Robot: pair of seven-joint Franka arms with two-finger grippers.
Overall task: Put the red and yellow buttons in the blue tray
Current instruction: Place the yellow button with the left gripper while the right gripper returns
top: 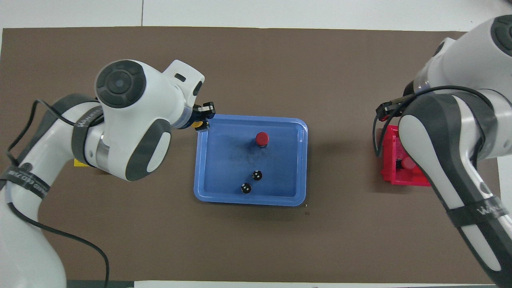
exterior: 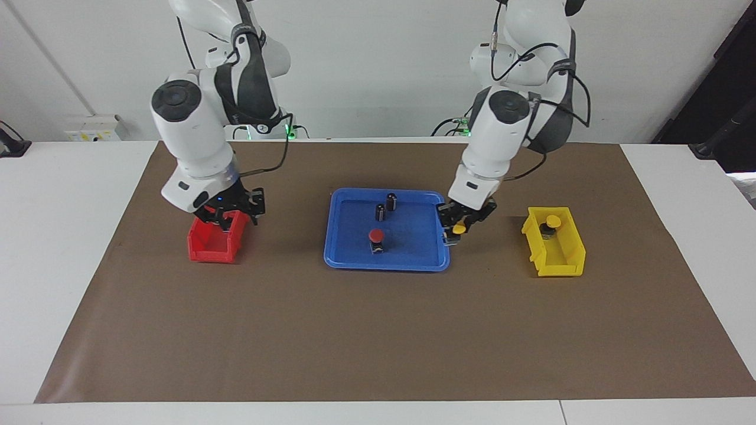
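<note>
The left claw (exterior: 458, 227) sits right of centre in the facing view, over the blue tray's (exterior: 336, 236) edge toward the left arm's end, its fingers closed on a yellow button (exterior: 458, 228) (cap showing between them). In the overhead view the same claw (top: 201, 119) appears left of centre at the tray's upper left corner.

Inside the tray a red button (exterior: 376, 239) stands upright near the frame's middle, with two dark capless cylinders (exterior: 385, 206) just above it, nearer the robots. At the right of the facing view a second yellow button (exterior: 551, 222) rests in the yellow bin (exterior: 558, 257).

The right claw (exterior: 230, 215) is at left of centre, above the red bin (exterior: 207, 248); I cannot tell how its fingers stand. The overhead view shows another red button (top: 407, 163) in that bin, at the frame's right, partly hidden by the arm.

These buttons look small, light and rigid; the smooth domed caps would likely slip, so the short black base (or the cap's rim) seems the safer hold. They should stand if set down squarely, though a tilted release could tip one.
</note>
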